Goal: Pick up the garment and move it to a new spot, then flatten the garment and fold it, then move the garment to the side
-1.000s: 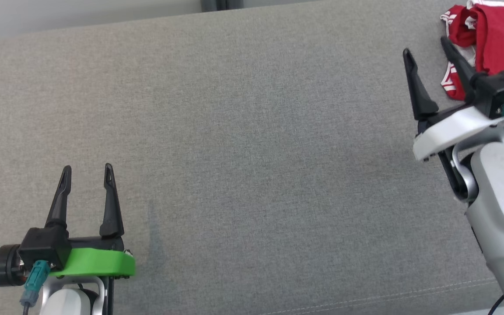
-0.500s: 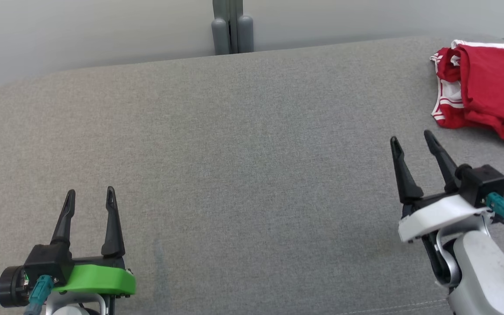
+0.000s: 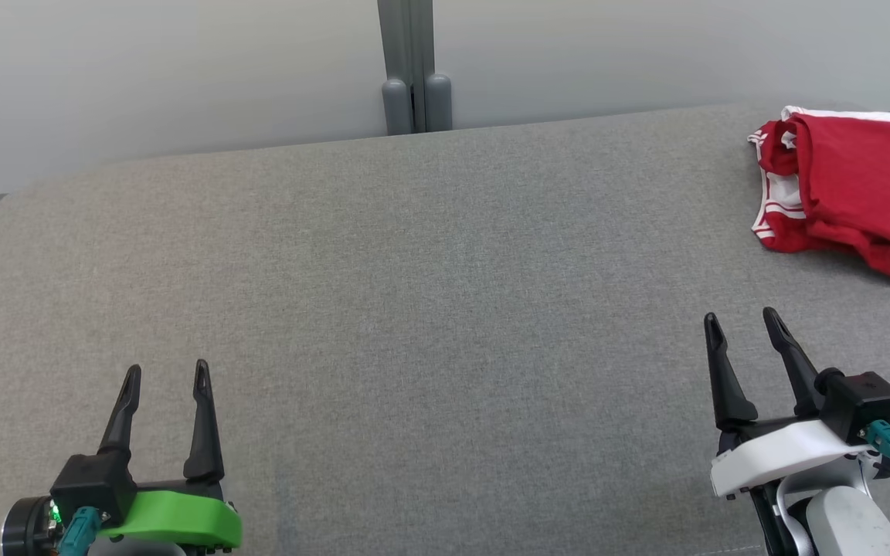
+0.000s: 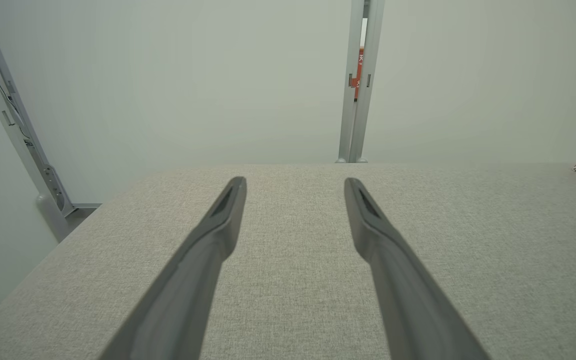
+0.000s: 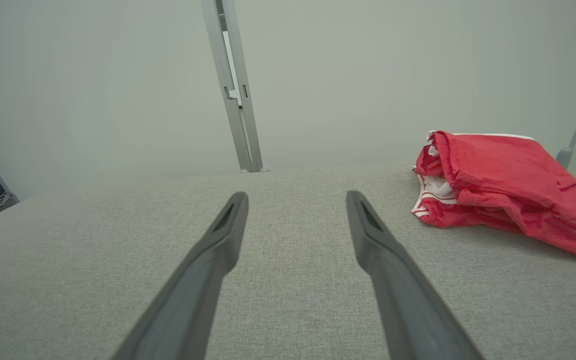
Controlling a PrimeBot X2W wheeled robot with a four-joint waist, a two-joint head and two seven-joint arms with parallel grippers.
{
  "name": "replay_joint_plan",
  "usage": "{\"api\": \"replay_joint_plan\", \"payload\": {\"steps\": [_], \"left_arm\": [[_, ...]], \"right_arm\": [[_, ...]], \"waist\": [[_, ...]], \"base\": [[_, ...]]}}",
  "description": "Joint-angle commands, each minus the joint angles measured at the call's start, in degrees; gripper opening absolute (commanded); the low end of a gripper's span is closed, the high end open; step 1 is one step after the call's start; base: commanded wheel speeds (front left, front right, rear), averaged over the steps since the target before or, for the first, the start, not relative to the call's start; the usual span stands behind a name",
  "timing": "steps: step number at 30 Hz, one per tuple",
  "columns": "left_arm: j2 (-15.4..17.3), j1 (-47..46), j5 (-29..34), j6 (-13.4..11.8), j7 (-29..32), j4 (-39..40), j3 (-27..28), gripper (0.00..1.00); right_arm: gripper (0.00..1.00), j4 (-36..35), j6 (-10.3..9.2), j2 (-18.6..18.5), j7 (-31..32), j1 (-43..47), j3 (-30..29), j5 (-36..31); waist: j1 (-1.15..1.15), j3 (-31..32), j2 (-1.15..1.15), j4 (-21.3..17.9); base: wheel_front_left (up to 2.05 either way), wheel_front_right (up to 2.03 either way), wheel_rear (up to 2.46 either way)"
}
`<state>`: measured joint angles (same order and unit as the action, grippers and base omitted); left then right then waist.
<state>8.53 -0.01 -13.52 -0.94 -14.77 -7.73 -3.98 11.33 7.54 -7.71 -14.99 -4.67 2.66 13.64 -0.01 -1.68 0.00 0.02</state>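
Far right on grey cushion (image 3: pixel 414 309), red garment (image 3: pixel 854 185), white-striped trim.

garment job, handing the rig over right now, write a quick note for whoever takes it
Grippers: the left gripper and the right gripper both have their jaws open and hold nothing. They sit near the front edge of the grey padded surface.
Garment: the red garment lies at the far right of the surface, folded over on itself, rumpled, with white trim showing. Neither gripper touches it.
Done, by the look of it: the garment is loosely folded and set to the side.
Left: check the fold. If it is too loose, flatten and refold it. The right gripper is nearer.
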Motion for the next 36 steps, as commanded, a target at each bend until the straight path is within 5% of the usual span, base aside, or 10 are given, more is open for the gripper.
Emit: {"api": "replay_joint_plan", "payload": {"steps": [1,26,27,36], "left_arm": [[0.6,1.0,-0.2,0.1,-0.1,-0.1,0.0,1.0],[1.2,2.3,-2.3,-0.4,0.6,1.1,-0.4,1.0],[0.9,1.6,-1.8,-0.3,0.8,0.8,-0.4,0.0],[-0.3,1.2,-7.2,0.3,2.5,-1.9,0.3,0.0]], "right_arm": [[1.0,-0.4,-0.13,0.3,-0.2,0.9,-0.2,-0.5],[1.0,-1.2,-0.13,1.2,0.8,2.3,0.0,-1.4],[0.0,-1.0,0.0,1.3,0.8,1.8,0.0,-1.0],[0.0,1.1,0.0,2.0,2.3,2.6,-0.5,4.8]], "waist": [[0.01,0.7,0.0,0.1],[0.01,1.7,0.0,0.7],[0.01,1.7,0.0,0.7],[0.01,1.7,0.0,0.6]], "base": [[0.0,0.0,0.0],[0.0,0.0,0.0],[0.0,0.0,0.0],[0.0,0.0,0.0]]}}
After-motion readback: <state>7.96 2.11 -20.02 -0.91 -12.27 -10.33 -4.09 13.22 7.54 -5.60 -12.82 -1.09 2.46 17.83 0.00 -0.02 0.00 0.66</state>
